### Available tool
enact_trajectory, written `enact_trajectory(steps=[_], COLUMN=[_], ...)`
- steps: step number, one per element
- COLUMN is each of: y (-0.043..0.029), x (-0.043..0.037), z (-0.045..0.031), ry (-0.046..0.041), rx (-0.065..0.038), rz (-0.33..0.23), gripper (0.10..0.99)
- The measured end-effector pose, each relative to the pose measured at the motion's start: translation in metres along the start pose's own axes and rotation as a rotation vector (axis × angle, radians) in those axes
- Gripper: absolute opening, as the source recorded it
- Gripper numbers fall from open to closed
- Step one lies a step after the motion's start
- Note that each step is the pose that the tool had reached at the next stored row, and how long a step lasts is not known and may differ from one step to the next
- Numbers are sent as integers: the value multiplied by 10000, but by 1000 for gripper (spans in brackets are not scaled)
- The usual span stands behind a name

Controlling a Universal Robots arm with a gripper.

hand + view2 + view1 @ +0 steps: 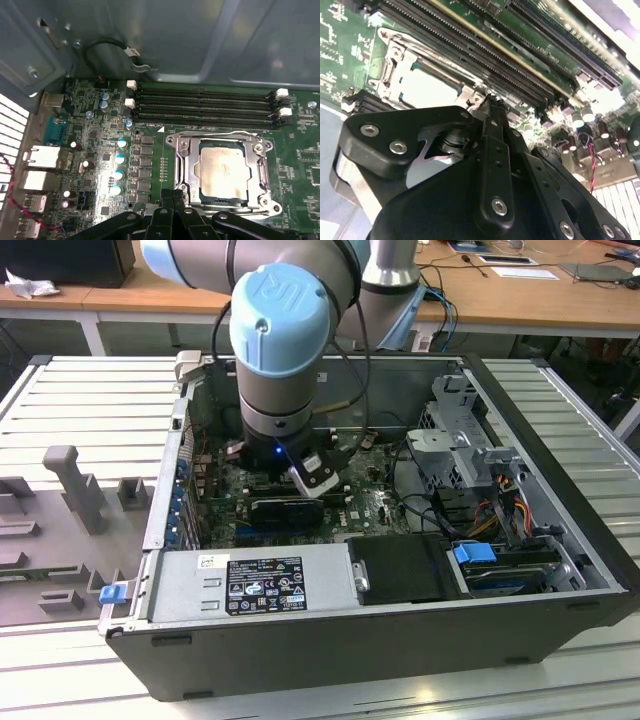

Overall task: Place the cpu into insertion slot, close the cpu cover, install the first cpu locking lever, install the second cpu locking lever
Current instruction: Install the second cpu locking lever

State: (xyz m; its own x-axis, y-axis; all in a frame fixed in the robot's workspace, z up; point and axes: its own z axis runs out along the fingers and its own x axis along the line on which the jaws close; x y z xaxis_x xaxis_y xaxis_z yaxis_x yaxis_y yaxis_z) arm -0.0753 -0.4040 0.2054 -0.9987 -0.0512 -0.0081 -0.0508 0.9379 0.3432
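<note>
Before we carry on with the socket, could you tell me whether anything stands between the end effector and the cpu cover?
Nothing visible does. In the first wrist view the end effector sits right at the edge of the cpu cover, which lies closed around the cpu, with bare board beside them.

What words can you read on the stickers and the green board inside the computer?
Black label on the grey box: white print, too small to read.
White sticker beside it: too small to read.
Green board: tiny white marks, too blurred to read.
Nothing can be quoted.
</note>
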Motion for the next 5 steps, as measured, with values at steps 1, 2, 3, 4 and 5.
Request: enact_trajectory(steps=[1, 2, 3, 4, 5], y=[5, 19, 36, 38, 38], x=[0, 0, -1, -1, -1], z=[-14, -51, -98, -102, -102], ry=[0, 0, 1, -1, 0], rx=[-1, -1, 0, -3, -5], rz=[1, 0, 1, 0, 0], gripper=[106, 106, 106, 106, 106])
